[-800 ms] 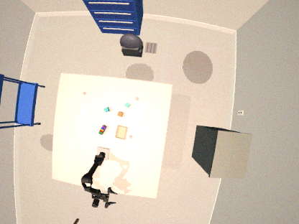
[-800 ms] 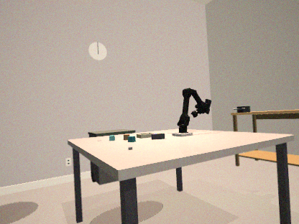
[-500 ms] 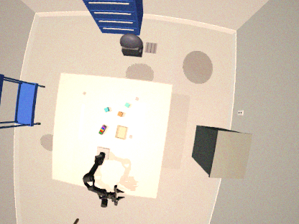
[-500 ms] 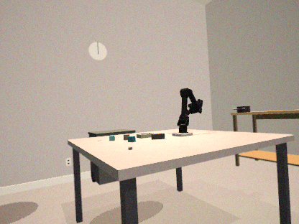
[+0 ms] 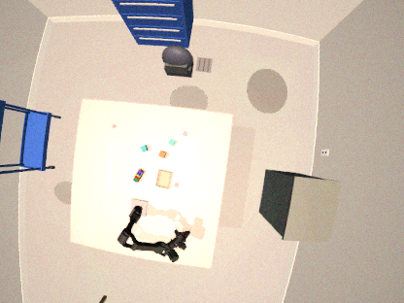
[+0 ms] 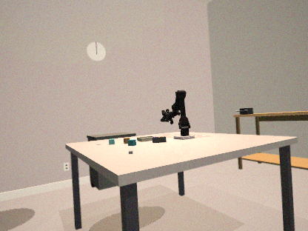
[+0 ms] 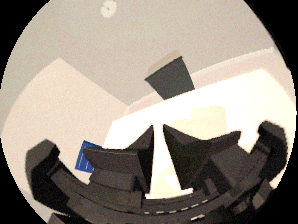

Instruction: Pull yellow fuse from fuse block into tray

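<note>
pincer state: black parallel-jaw pincer (image 7: 157, 163) is nearly closed, only a thin slit between the jaws, nothing in it. Holds nothing.
pincer position: up in the air near the robot-side edge of the white square tabletop (image 5: 204, 204), well apart from all parts; wrist view looks out at wall and room, not down at the work.
target: yellow fuse is in the small dark fuse block with multicoloured fuses (image 5: 139, 175), in the middle area of the tabletop. Individual fuses too small to separate from the top view.
tray: shallow tan rectangular tray (image 5: 164, 178), just beside the block, on its right in the top view.
step in hand: approach not started. Open the jaws wide first, get above the block, point straight down, centre on yellow only, descend vertically.
risk: neighbouring fuses sit tight together; any tilt or offset clips them or the block.
clutter: two small teal cubes (image 5: 144, 148), small orange cube (image 5: 163, 154) lie beyond block, off the direct path.
</note>
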Robot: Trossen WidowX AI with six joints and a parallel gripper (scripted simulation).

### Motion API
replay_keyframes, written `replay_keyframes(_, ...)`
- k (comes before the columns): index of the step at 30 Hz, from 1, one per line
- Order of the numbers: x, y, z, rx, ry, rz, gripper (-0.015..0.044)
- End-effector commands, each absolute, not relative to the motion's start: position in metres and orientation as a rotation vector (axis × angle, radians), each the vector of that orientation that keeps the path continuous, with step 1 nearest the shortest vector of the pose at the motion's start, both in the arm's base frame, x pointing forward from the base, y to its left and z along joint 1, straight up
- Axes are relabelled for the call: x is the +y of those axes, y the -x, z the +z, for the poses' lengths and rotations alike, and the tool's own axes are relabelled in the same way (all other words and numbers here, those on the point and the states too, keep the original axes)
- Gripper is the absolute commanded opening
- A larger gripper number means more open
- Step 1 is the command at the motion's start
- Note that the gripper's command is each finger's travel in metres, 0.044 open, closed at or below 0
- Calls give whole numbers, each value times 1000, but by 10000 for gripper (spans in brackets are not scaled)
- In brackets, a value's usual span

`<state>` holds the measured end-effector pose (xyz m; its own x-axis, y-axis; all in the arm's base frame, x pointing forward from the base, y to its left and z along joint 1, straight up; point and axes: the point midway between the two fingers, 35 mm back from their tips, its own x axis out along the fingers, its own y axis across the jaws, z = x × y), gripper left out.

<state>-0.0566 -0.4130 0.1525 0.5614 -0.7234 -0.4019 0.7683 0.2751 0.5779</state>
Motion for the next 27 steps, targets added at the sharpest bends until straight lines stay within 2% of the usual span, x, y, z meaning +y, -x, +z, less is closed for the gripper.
replay_keyframes(1,-413,-10,143,104,-1017,-932,60)
replay_keyframes(8,-379,-132,125,262,-1363,-841,60)
replay_keyframes(15,-309,-229,109,484,-1619,-850,60)
replay_keyframes(21,-226,-283,98,710,-1698,-904,60)
replay_keyframes(27,-149,-305,92,884,-1704,-1004,60)
